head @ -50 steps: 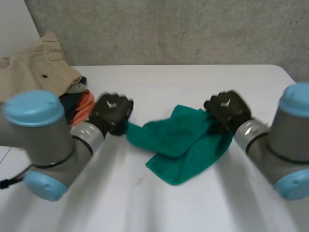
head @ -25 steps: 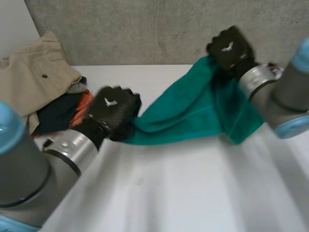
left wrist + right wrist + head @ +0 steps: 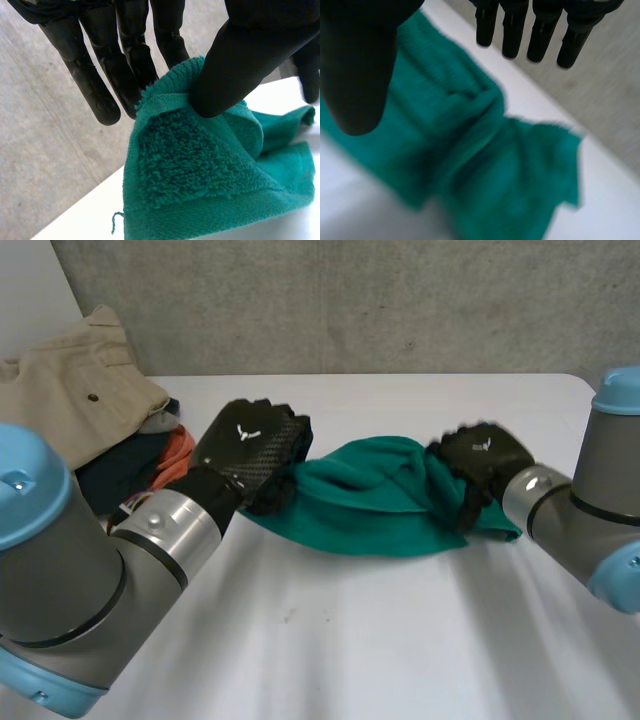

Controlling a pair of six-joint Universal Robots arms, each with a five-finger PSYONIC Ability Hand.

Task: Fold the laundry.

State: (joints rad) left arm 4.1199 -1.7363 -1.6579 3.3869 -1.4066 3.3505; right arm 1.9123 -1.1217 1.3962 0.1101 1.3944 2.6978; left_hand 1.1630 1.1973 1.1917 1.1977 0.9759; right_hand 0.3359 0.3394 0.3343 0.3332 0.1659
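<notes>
**Operator:** Report the near field, head view.

**Technician:** The left arm (image 3: pixel 90 570) entered over the white table (image 3: pixel 330 650) at the left, and the right arm (image 3: pixel 590 530) at the right.

**Operator:** State of the left hand?

**Technician:** The left hand (image 3: pixel 250 450) was clamped on the green towel (image 3: pixel 370 505). In the left wrist view the thumb (image 3: pixel 235 65) pinched one corner of the towel against the fingertips, and that corner was held off the table.

**Operator:** State of the right hand?

**Technician:** The right hand (image 3: pixel 482 462) sat over the towel's opposite end. In the right wrist view its fingers (image 3: pixel 540 35) were straight and well apart from its thumb. The towel lay under the palm, ungripped.

**Operator:** Location of the towel?

**Technician:** It lay bunched at mid-table, stretched between the two hands.

**Operator:** Far field?

**Technician:** A pile lay at the table's far left: a beige garment (image 3: pixel 70 390) on top, with a dark garment (image 3: pixel 115 478) and an orange cloth (image 3: pixel 177 452) below it, near the left hand. A grey wall (image 3: pixel 400 300) stood behind.
</notes>
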